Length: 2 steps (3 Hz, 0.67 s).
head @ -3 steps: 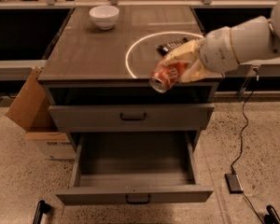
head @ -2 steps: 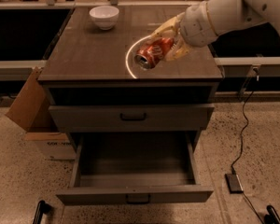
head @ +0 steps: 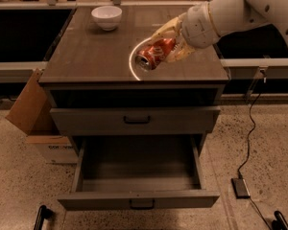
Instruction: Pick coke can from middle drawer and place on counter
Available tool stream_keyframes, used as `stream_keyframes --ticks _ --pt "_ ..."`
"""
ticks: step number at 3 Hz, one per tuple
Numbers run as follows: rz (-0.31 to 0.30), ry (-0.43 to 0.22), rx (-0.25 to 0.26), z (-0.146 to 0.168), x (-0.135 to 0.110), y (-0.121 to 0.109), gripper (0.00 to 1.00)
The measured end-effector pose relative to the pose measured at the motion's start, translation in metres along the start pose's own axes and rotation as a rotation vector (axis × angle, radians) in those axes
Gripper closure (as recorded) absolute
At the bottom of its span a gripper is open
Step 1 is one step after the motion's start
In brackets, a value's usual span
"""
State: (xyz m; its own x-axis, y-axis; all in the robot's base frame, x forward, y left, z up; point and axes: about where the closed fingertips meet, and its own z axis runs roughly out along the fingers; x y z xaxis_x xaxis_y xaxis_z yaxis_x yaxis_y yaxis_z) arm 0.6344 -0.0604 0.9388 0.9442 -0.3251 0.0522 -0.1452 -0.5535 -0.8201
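My gripper point(head: 164, 44) is shut on the coke can point(head: 152, 54), a red can with white lettering, held tilted with its silver end facing the camera. It hangs just above the counter point(head: 96, 51), over the left part of the white arc. The can does not touch the top. The white arm comes in from the upper right. The middle drawer point(head: 139, 169) is pulled out below, and its grey tray holds nothing.
A white bowl point(head: 107, 17) stands at the counter's back left. A shut drawer front point(head: 134, 120) with a dark handle sits above the open one. A cardboard box point(head: 31, 109) leans at the cabinet's left. A cable and a black adapter point(head: 241, 187) lie on the floor at right.
The gripper has carried the can from the counter's front right edge leftward and back, over the white arc, and slightly up.
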Motion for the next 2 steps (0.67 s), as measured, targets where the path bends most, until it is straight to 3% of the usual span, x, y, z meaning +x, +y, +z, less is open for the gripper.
stream_keyframes --ticks 1,2 --pt "0.029 0.015 0.034 0.009 0.005 -0.028 1.0" --pt "0.106 0.031 0.049 0.027 0.009 -0.047 1.0"
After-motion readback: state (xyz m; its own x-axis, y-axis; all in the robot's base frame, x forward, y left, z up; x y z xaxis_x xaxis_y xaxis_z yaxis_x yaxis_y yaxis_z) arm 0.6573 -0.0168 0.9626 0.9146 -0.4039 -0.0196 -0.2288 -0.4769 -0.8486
